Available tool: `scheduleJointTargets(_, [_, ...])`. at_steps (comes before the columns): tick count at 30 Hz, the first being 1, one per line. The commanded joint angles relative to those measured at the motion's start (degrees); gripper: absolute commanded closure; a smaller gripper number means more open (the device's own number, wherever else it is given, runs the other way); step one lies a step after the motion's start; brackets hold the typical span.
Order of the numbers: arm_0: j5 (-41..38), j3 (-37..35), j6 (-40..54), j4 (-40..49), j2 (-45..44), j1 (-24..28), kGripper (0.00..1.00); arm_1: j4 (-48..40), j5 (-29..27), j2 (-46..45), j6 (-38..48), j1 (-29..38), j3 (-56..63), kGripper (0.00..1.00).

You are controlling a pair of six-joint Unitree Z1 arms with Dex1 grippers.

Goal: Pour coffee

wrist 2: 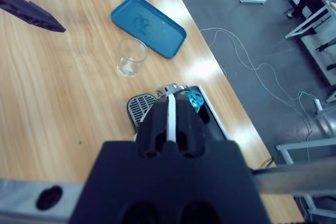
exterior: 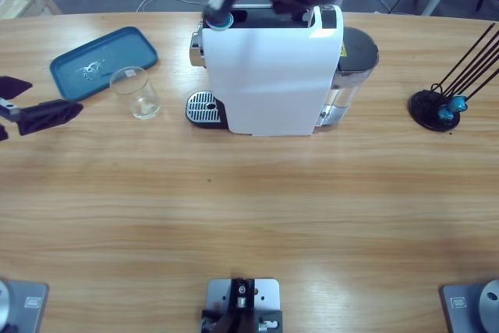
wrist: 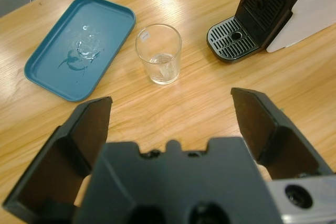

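White machine [exterior: 273, 76]: stood at the middle of the table's far edge, drip grate [exterior: 203, 107] at its foot on the tray side.
Teal capsule [exterior: 221, 21]: sat at the machine's top opening, by the right gripper.
Right gripper [wrist 2: 169, 116]: jaws together, flat against each other, over the machine's top; they held nothing that I could see.
Left gripper [wrist: 170, 114]: jaws spread wide apart, empty, low over the table near its left edge, pointed toward the glass.
Glass [exterior: 136, 92]: clear tumbler, upright on bare wood between the blue tray [exterior: 78, 76] and the grate; touching neither.
Coffee: none visible; the glass looked empty apart from a faint film at the bottom, and nothing dark lay on the grate or tray.
Stage, by judgement: brewing not yet done, capsule being loaded; glass not yet under the spout.
Handling, by judgement: glass light, rigid, smooth-walled and breakable; likely to slip under hard jaws. Best taken across the mid-wall, jaws square on either side, closed gently, kept upright once liquid is in.
Capsule rack [exterior: 440, 107]: black wire stand near the table's right edge, two teal capsules at its base.
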Motion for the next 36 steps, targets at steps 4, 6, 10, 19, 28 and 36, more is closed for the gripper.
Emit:
scheduleJointTargets(4, [-0.5, 1.8, 0.0, -0.7, 1.9, -0.3, 0.027, 7.4, -4.4, 11.1, -2.6, 2.1, -9.3, 1.0])
scheduleJointTargets(6, [-0.5, 1.8, 0.1, -0.7, 1.9, -0.3, 0.027, 8.7, -5.5, 12.4, -2.7, 2.1, -11.3, 1.0])
scheduleJointTargets(10, [-0.5, 1.7, 0.1, -0.7, 1.9, -0.3, 0.027, 9.7, -7.9, 14.5, -2.6, 2.1, -12.8, 1.0])
scheduleJointTargets(19, [-0.5, 1.7, 0.1, -0.8, 2.1, -0.3, 0.027, 12.5, -9.5, 17.4, -2.4, 2.1, -16.5, 1.0])
scheduleJointTargets(28, [-0.5, 1.6, 0.1, -0.7, 2.1, -0.3, 0.027, 13.5, -10.4, 18.7, -2.3, 2.1, -18.4, 1.0])
scheduleJointTargets(36, [-0.5, 1.6, 0.1, -0.7, 2.0, -0.3, 0.027, 14.6, -11.5, 19.6, -1.5, 2.1, -18.9, 1.0])
